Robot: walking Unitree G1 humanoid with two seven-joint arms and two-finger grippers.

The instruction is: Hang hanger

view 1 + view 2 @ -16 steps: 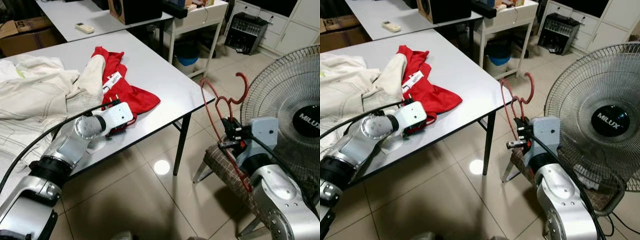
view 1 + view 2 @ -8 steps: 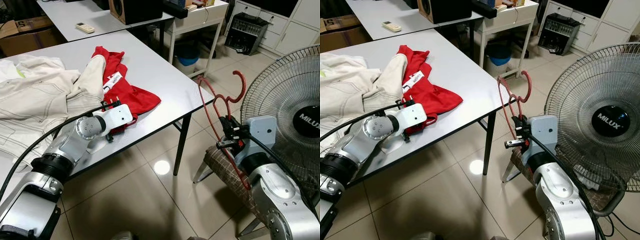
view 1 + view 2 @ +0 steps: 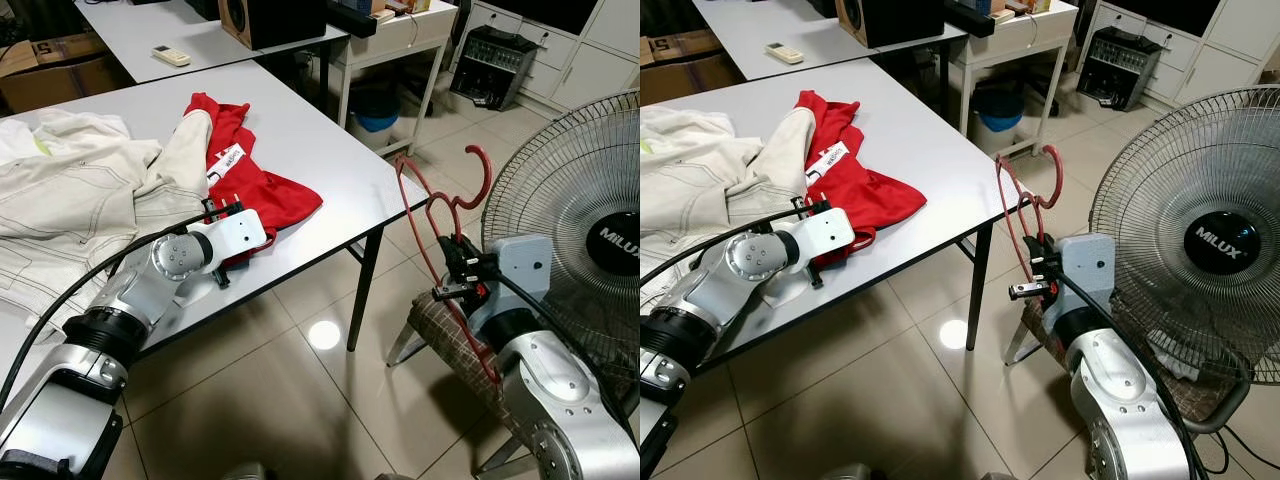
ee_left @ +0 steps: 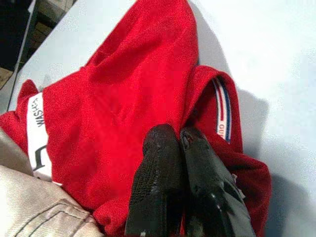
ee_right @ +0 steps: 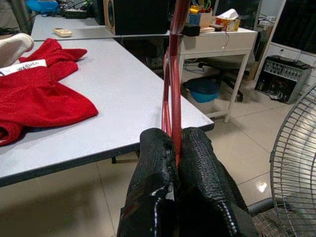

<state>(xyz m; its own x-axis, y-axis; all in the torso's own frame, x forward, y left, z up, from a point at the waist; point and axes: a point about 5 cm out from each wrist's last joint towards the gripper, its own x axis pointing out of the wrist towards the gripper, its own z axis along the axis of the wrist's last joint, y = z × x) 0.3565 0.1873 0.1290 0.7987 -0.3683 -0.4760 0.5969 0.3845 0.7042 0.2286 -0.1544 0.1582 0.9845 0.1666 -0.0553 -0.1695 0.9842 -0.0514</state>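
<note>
A white rectangular table (image 3: 300,140) bears a cream jacket (image 3: 70,200) and a crumpled red garment (image 3: 250,185). To the right stands a round wire-caged floor fan (image 3: 590,230), cut off at the frame edge. The right gripper (image 5: 176,148) is clenched on a thin red wire hanger (image 3: 440,215), holding it upright beside the table's corner, hook uppermost. The left gripper (image 4: 180,143), fingers pressed together, rests on the red garment; whether it pinches cloth is hard to tell.
</note>
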